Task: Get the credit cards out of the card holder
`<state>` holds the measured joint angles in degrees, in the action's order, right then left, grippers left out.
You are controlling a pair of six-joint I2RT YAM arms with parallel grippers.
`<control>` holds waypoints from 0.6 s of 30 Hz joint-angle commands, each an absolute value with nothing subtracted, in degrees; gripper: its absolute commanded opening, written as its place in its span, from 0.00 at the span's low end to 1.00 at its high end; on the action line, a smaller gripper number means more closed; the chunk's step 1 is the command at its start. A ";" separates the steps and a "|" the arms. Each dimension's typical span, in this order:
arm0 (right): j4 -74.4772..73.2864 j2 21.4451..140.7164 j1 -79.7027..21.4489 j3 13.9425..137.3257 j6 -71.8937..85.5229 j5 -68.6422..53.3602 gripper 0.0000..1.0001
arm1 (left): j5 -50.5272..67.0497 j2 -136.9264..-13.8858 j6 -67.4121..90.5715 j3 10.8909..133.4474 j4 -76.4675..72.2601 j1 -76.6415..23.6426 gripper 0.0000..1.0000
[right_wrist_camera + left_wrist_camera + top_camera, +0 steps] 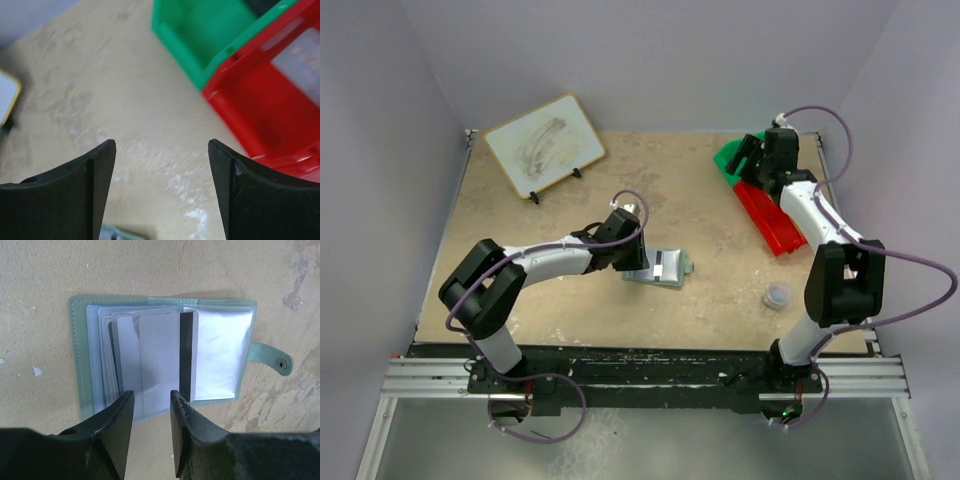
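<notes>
Card holder (660, 267) lies spread open on the table (570, 200), just below the middle of the top view. Your left gripper (152, 396) hangs over its lower edge, jaws partly open and clamping nothing, with a black-striped card (160, 355) just above the gap. Your right gripper (162, 145), at upper right, gapes wide and empty beside the green bin (200, 35) and the red bin (280, 100).

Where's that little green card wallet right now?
The card holder lies open near the middle of the table in the top view, at the left gripper, with the red bin off to its right.
</notes>
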<state>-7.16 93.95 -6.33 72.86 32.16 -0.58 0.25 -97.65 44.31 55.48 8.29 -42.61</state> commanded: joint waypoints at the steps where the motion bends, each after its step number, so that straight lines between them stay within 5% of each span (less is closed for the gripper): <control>1: -16.53 100.06 -2.39 81.92 31.32 9.07 0.78 | 0.44 -93.95 43.03 57.22 9.36 -42.58 0.34; 18: -23.01 117.54 1.85 98.51 31.69 11.07 0.77 | -1.40 -89.65 40.62 57.36 12.52 -42.58 0.37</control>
<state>-21.26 116.79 1.89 94.85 32.01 10.98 -0.14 -92.20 42.17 56.47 12.88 -42.61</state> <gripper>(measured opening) 0.776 0.372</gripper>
